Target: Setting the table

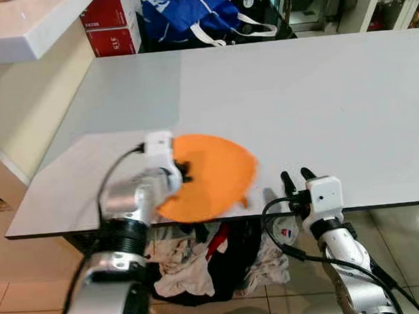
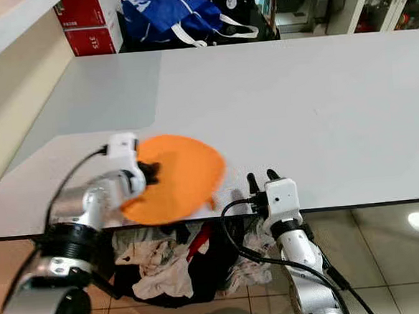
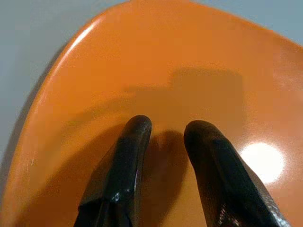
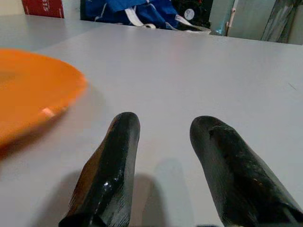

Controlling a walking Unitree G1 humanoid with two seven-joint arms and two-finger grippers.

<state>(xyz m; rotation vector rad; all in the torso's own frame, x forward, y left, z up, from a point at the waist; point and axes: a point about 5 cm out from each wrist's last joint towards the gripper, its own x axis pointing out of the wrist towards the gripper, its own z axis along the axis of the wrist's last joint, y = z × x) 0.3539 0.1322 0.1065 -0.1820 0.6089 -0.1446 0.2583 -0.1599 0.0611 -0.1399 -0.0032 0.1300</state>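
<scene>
While the left gripper [image 1: 185, 170] reaches in over the near edge of the counter [image 1: 298, 93], its two black fingers [image 3: 124, 161] lie across the top of an orange plate [image 1: 211, 177], a narrow gap between them; whether they clamp the plate or only rest on it cannot be told. The plate sits at the counter's near edge, its near rim overhanging slightly, and looks a little tilted and blurred. Just to its right, the right gripper [image 1: 298, 177] rests at the same edge with its fingers [image 4: 111, 161] parted and nothing between them, apart from the plate. Below the counter edge lies a heap of crumpled clothes [image 1: 202, 262] on the tiled floor [image 1: 18, 300]. Beyond the counter's far side stand red boxes [image 1: 110, 24] and a blue bag [image 1: 189, 15].
</scene>
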